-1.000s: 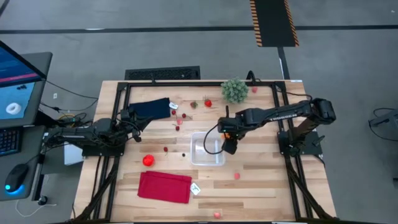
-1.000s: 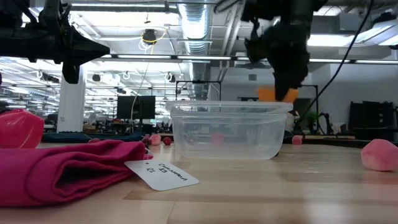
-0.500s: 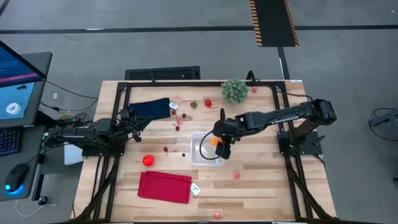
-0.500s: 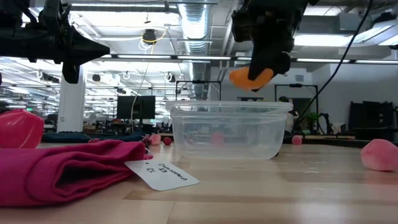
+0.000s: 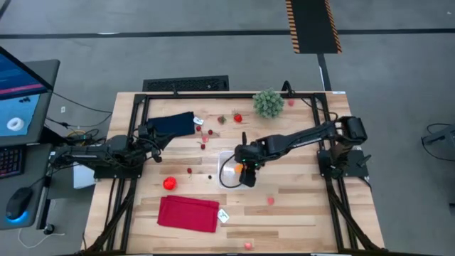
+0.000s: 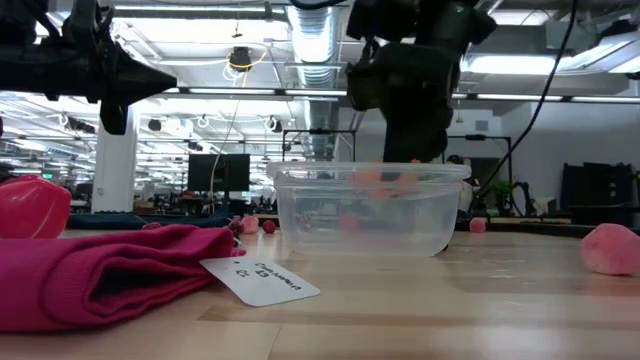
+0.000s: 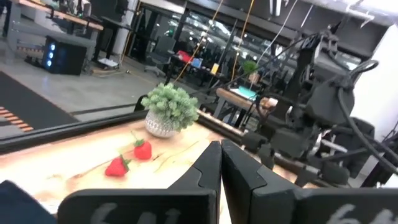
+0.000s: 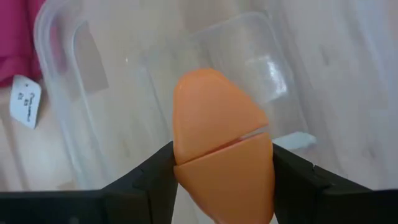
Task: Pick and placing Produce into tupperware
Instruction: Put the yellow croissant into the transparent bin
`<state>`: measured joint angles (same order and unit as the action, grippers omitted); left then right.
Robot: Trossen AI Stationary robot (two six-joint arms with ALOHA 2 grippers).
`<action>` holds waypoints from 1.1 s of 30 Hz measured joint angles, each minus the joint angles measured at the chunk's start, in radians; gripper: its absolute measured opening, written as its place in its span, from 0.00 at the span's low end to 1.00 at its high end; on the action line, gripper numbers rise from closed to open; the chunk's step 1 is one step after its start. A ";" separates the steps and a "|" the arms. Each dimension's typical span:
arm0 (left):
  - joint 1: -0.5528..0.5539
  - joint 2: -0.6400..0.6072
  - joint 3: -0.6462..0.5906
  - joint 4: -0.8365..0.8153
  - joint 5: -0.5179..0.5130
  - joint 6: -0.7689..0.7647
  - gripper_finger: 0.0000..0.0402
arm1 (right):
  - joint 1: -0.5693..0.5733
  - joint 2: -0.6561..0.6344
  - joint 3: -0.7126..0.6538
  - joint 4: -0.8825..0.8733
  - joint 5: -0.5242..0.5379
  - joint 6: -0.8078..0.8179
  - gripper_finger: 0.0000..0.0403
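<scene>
Now lowered over tupperware (image 5: 229, 173): right gripper (image 5: 246, 171) clamped on orange produce (image 8: 222, 144), shifted from rim edge to inside mouth. Release likely next. Left gripper (image 7: 221, 163) shut, parked near navy cloth (image 5: 173, 123).

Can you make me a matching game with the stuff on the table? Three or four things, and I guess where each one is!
Things:
1. orange piece
2. plant ball
3. red cloth
4. navy cloth

Places:
A. by the left gripper, whose jaws are shut
B. far edge of the table, right of the middle
C. in the right gripper, over the tupperware
D. near edge of the table, left of the tupperware

Pairs: 1-C, 2-B, 3-D, 4-A
</scene>
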<state>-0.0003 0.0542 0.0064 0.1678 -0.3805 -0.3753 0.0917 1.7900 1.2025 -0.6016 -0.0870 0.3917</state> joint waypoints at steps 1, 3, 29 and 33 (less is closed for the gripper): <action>0.000 0.005 0.000 0.007 -0.003 0.000 0.00 | 0.000 0.012 0.007 -0.001 -0.002 0.000 0.58; 0.000 0.004 0.000 -0.001 -0.010 0.000 0.00 | 0.000 0.048 0.023 0.001 -0.003 -0.005 0.60; 0.000 0.011 0.000 0.003 -0.012 -0.001 0.00 | -0.002 0.100 0.136 -0.045 -0.019 -0.078 0.61; 0.000 0.012 0.000 0.003 -0.012 -0.001 0.00 | -0.002 0.100 0.136 -0.059 -0.018 -0.078 0.64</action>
<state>-0.0002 0.0658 0.0064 0.1707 -0.3923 -0.3767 0.0895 1.8904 1.3380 -0.6608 -0.1052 0.3134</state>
